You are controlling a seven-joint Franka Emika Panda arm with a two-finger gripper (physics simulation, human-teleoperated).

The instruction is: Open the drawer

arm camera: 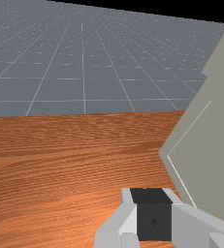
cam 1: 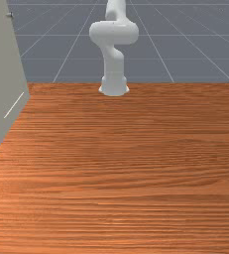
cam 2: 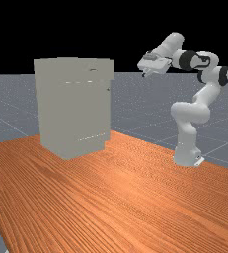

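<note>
One cabinet point(cam 2: 73, 111), one arm point(cam 2: 190, 112) — one table point(cam 2: 125, 202)

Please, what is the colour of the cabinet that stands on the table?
The cabinet is greyish beige. It shows best in the far view.

On the table point(cam 2: 135, 212), as I view it remotely: my arm's base point(cam 2: 186, 154) stands at the far view's right, the cabinet point(cam 2: 73, 113) at the far view's left, well apart. My gripper point(cam 2: 144, 74) hangs above the table, in the far view between base and cabinet, touching neither. In the front view, the base sits at the table's far edge; the cabinet occupies the front view's left.
</note>
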